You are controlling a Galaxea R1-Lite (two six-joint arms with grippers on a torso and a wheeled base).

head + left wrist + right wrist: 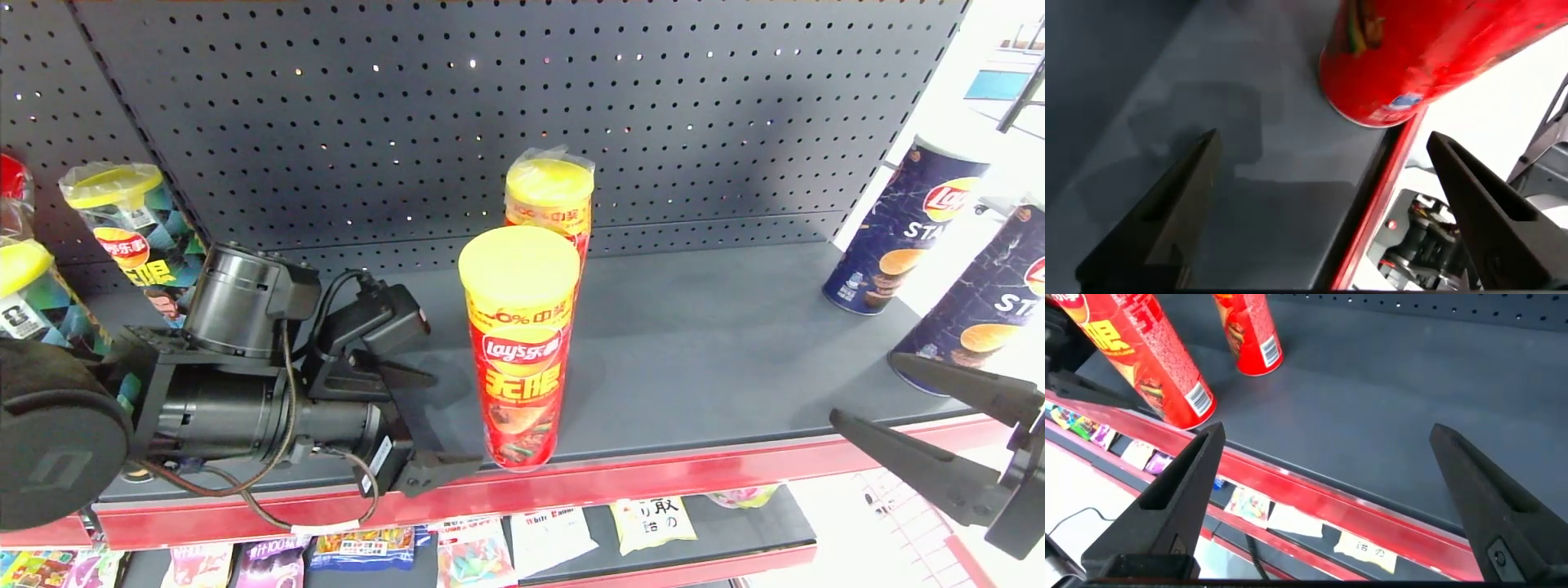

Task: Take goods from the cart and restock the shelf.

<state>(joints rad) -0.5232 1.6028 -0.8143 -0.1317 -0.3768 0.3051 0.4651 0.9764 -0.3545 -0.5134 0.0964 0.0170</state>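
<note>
**Head view:** centre frame, the front red can [518,351] stands upright on the shelf [718,343], close to the red lip [694,474]. The rear red can [549,196] is behind it, near the pegboard back. The left gripper [445,420] is lower left of centre w/ jaws apart, just beside the front can. The can isn't between the jaws, and contact at the lower tip can't be told. The right gripper [864,390] is at lower right, also spread and holding nothing, below the blue cans [898,229].

**Left wrist view:** left gripper [1323,137] splayed wide over the shelf deck, w/ the front red can's [1388,65] base just beyond the tips, at the lip.

**Right wrist view:** right gripper [1327,429] wide apart above the lip [1315,486]. Both red cans are farther off, the front one [1151,359] nearer the edge.

**Judgement:** the can looks placed, so the step is prob. clearing out. It's best to keep the jaws wide and back straight off along the arm's axis w/o swinging sideways. The can is tall and narrow and sits at the edge, so a nudge could tip it off.
</note>
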